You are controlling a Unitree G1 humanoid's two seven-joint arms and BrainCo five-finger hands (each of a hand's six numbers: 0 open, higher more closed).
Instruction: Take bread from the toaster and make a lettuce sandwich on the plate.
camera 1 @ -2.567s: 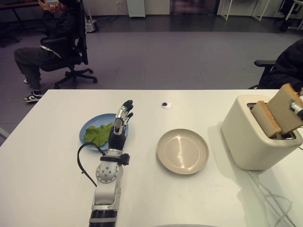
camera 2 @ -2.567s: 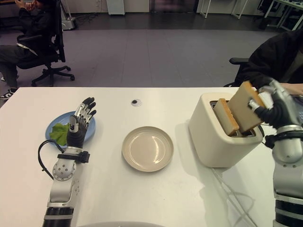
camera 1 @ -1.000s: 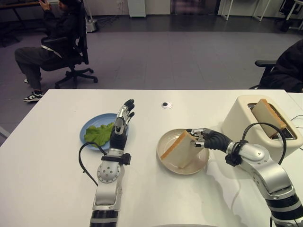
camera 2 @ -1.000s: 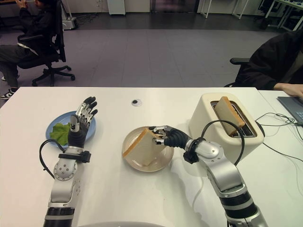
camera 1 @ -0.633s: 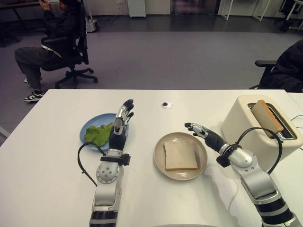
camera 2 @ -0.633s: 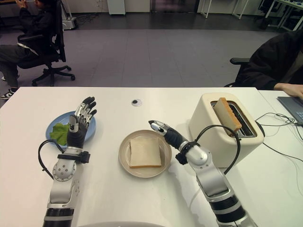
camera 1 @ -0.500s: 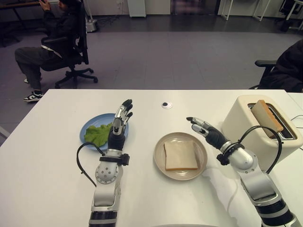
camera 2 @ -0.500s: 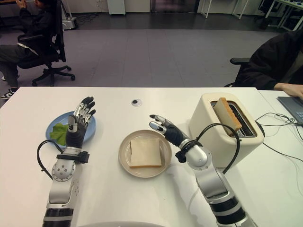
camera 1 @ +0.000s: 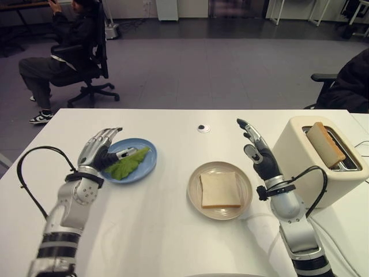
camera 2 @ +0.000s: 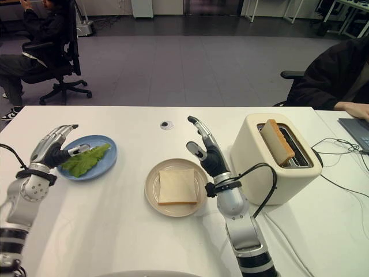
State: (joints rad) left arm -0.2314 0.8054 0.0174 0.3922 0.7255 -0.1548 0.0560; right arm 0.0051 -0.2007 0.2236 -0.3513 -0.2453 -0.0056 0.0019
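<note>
A green lettuce leaf point(camera 1: 128, 164) lies on the blue plate point(camera 1: 143, 171) at the left. My left hand point(camera 1: 98, 151) hovers at the plate's left rim with its fingers spread above the leaf's near end. One bread slice point(camera 1: 220, 189) lies flat on the beige plate point(camera 1: 191, 190) in the middle. My right hand point(camera 1: 256, 151) is raised between that plate and the toaster point(camera 1: 305, 179), fingers spread and holding nothing. A second bread slice point(camera 1: 324, 144) stands tilted in the toaster's slot.
A small black knob point(camera 1: 200, 127) on a white disc sits on the table behind the beige plate. A cable trails from the toaster toward the right front. A laptop corner point(camera 2: 354, 128) lies at the far right edge, beside a seated person.
My left hand has swung out to the left and hovers open by the lettuce. My right hand has moved away from the toaster and left the bread on the beige plate.
</note>
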